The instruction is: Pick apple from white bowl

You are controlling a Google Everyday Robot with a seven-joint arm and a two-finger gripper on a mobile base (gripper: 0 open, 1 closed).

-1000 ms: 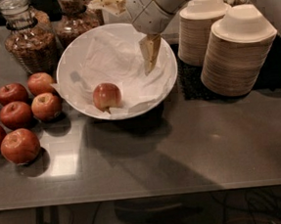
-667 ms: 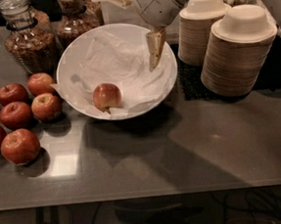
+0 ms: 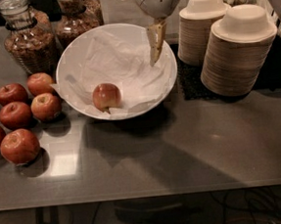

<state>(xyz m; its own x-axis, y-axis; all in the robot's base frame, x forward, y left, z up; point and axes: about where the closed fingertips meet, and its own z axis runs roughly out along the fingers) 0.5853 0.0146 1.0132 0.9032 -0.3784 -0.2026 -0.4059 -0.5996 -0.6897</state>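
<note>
The apple (image 3: 106,96), pale red-orange, lies in the front left part of the white bowl (image 3: 71,51), on crumpled white paper. The gripper (image 3: 155,44) hangs from the white arm at the top of the camera view, over the bowl's right inner side, above and to the right of the apple and apart from it. It holds nothing that I can see.
Several darker red apples (image 3: 17,115) lie on the grey table left of the bowl. Two glass jars (image 3: 28,38) stand behind them. Two stacks of beige paper bowls (image 3: 236,51) stand right of the bowl. The table's front edge (image 3: 138,195) runs below.
The arm and gripper have risen and drawn back toward the top of the view. The apple and bowl have not moved.
</note>
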